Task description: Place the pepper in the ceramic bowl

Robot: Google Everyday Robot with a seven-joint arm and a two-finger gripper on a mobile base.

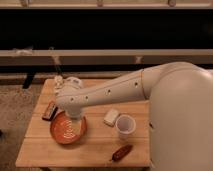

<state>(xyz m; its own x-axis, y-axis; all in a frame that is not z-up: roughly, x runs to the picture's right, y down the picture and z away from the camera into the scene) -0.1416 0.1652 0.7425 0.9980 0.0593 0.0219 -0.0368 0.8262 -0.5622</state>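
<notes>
The pepper (122,152), small, dark red-brown and tapered, lies on the wooden table near its front edge, right of centre. The ceramic bowl (64,134), a wide orange dish with white curved lines inside, sits at the front left. My white arm reaches in from the right, and its wrist hangs over the bowl's far rim. The gripper (74,118) points down just above the bowl's back edge, open and holding nothing. It is well to the left of the pepper and farther back.
A small white cup (125,125) stands right of the bowl, behind the pepper, with a pale block (111,116) just behind it. A flat dark bar (49,111) lies at the table's left edge. My bulky arm shell (180,115) covers the table's right side. Rails run behind.
</notes>
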